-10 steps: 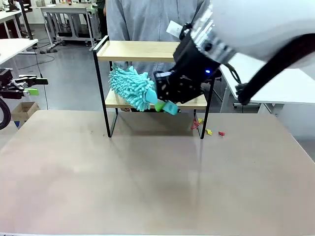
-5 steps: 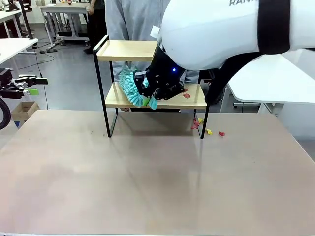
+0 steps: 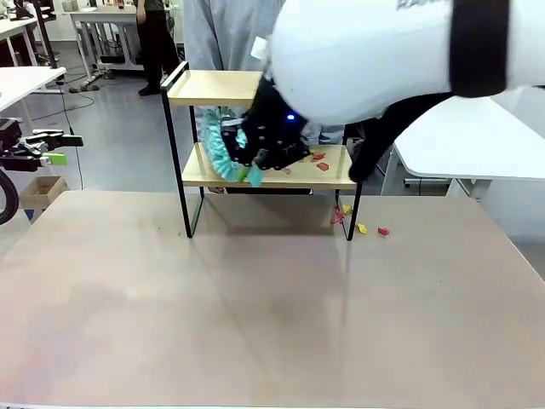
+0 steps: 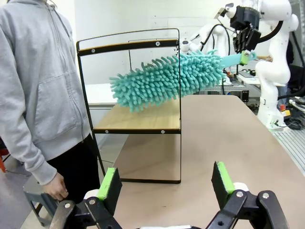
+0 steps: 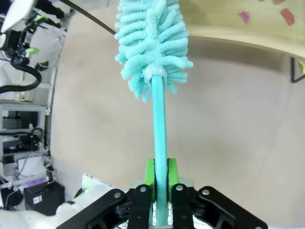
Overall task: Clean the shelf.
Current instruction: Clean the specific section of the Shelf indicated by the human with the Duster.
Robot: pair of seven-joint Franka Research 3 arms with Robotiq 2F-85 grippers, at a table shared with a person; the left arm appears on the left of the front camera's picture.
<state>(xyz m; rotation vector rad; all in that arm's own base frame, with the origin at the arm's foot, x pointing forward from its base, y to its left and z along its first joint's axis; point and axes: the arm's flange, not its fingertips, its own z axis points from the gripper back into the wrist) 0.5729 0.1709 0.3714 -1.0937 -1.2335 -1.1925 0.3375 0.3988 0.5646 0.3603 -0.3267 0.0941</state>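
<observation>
Shelf [image 3: 213, 88] just ahead of right gripper [image 5: 160, 172], which clamps duster [image 5: 152, 43].

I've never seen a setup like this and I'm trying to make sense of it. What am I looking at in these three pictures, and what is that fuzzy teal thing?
These are two white robot arms at a table, each ending in a two-finger gripper with green pads. The wide picture comes from a fixed camera between the arms, looking across the table at a person in a grey hoodie. The other two come from cameras on the wrists, each looking along its own gripper's fingers.

The right gripper is shut on the handle of a teal fluffy duster, whose head reaches in between the two boards of a small shelf. The left gripper is open and holds nothing.

Small coloured scraps lie on the lower board, and a few more beside the shelf's leg.
</observation>
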